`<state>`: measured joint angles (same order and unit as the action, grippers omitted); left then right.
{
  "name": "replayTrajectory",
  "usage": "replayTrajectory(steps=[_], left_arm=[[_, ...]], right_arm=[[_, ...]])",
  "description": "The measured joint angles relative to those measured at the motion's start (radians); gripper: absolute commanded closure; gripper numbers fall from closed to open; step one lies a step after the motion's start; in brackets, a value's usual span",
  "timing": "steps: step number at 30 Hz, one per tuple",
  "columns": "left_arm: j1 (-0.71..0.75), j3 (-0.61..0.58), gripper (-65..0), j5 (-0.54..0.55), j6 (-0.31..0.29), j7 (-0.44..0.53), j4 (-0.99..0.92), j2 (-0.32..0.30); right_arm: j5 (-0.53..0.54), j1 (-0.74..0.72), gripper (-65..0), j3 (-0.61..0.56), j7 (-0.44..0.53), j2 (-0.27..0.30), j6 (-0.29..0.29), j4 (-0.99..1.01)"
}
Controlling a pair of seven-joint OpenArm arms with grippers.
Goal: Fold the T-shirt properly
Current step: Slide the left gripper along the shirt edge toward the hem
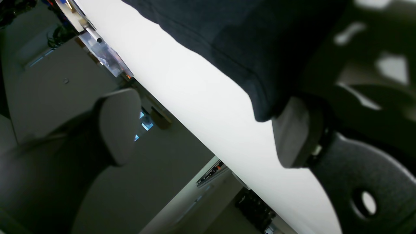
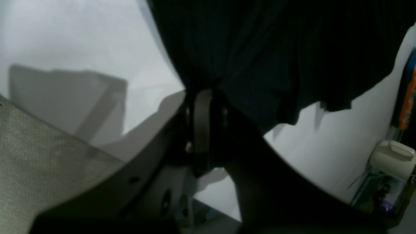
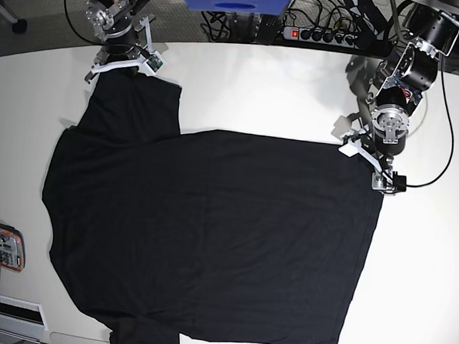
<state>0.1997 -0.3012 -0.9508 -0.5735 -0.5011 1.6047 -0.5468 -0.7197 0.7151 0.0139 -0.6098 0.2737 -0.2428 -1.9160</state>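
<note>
**Shirt Spread Flat, One Sleeve Pinched**

T-shirt spread flat across white counter. Right claw at 11 o'clock, clamped on sleeve, probably to lift it inward. Left claw at 2 o'clock, spread wide at shirt corner, gripping nothing. Other sleeve lies at 6 o'clock; bare counter at 12 and 3 o'clock.
</note>
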Motion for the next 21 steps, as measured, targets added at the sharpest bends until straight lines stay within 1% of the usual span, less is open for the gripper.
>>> replayTrajectory(steps=[1,2,4,7,10,13,16,21], left_arm=[[0.000,0.000,-52.0,0.002,-0.001,0.001,-0.005,0.000],[0.000,0.000,-45.4,0.004,-0.003,0.005,-0.017,0.001],[-0.002,-0.005,-29.7,0.008,0.008,0.014,-0.048,0.002],[-0.002,-0.005,0.0,0.041,0.003,0.023,-0.073,0.004],[-0.008,-0.001,0.0,0.038,0.008,0.008,-0.077,0.032],[-0.034,-0.002,0.0,0.055,0.006,0.047,-0.082,0.052],[-0.035,-0.002,0.0,0.058,0.010,0.064,-0.080,0.053],[-0.033,-0.002,0.0,0.061,0.009,0.063,-0.073,0.053]], right_arm=[[0.000,0.000,0.0,0.000,0.000,0.000,0.000,0.000],[0.000,0.000,0.0,0.000,0.000,0.000,0.000,0.000],[0.000,0.000,0.0,0.000,0.000,0.000,0.000,0.000],[0.000,0.000,0.0,0.000,0.000,0.000,0.000,0.000],[0.000,0.000,0.0,0.000,0.000,0.000,0.000,0.000],[0.000,0.000,0.0,0.000,0.000,0.000,0.000,0.000],[0.000,0.000,0.0,0.000,0.000,0.000,0.000,0.000],[0.000,0.000,0.0,0.000,0.001,0.000,0.000,0.000]])
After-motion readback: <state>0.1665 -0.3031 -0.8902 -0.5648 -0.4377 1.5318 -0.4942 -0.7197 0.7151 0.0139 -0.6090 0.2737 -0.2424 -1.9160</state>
